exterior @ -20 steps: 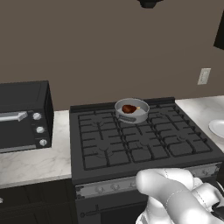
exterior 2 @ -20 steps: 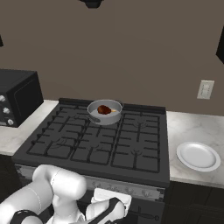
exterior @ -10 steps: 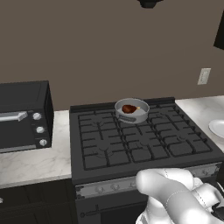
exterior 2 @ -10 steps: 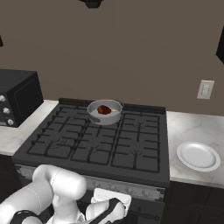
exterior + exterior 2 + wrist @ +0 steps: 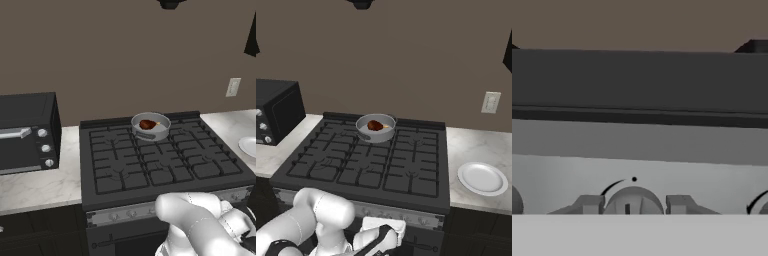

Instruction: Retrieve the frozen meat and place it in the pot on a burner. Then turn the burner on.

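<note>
The frozen meat [image 5: 147, 124] [image 5: 375, 125], a reddish-brown drumstick, lies inside the grey pot [image 5: 162, 131] [image 5: 377, 135]. The pot stands on the back middle burner [image 5: 150, 142] [image 5: 373, 144] of the black stove. My arm bends down in front of the stove's control panel. In the hand view my gripper [image 5: 633, 206] is shut on a round grey stove knob [image 5: 633, 200], with one fingertip on each side of it. A small black dot mark sits on the panel just above the knob.
A black toaster oven [image 5: 25, 132] [image 5: 273, 117] stands on the counter left of the stove. A white plate [image 5: 482, 177] [image 5: 248, 146] lies on the right counter below a wall outlet [image 5: 490, 102]. More knobs [image 5: 762, 206] flank the held one.
</note>
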You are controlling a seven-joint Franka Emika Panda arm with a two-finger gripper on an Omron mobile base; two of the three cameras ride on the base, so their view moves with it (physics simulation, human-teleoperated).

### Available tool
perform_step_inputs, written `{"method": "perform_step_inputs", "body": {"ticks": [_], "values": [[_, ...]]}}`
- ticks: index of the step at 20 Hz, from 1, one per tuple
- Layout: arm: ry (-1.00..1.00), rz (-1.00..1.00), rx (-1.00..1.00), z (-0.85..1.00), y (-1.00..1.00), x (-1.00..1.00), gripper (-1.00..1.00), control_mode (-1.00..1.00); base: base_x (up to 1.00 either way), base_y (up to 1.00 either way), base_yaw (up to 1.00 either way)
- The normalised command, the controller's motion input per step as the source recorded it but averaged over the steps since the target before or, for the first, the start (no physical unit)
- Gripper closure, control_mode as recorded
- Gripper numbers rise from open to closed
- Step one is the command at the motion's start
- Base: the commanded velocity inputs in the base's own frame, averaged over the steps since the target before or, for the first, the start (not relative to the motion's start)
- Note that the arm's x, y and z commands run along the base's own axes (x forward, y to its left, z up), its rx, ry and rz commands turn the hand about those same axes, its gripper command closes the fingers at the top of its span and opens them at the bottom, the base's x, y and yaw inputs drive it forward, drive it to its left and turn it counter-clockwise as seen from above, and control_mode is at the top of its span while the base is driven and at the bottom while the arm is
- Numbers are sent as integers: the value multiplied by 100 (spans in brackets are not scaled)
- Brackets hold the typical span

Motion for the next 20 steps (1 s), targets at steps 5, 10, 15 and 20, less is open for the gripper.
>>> {"method": "perform_step_inputs", "body": {"ticks": [5,10,15,20], "values": [[9,0,-24,0,0,0,100,-100,0,0,0],[13,0,-26,0,0,1,100,-100,0,0,0],[12,0,-24,0,0,0,100,-100,0,0,0],[2,0,-23,0,0,0,100,-100,0,0,0]]}}
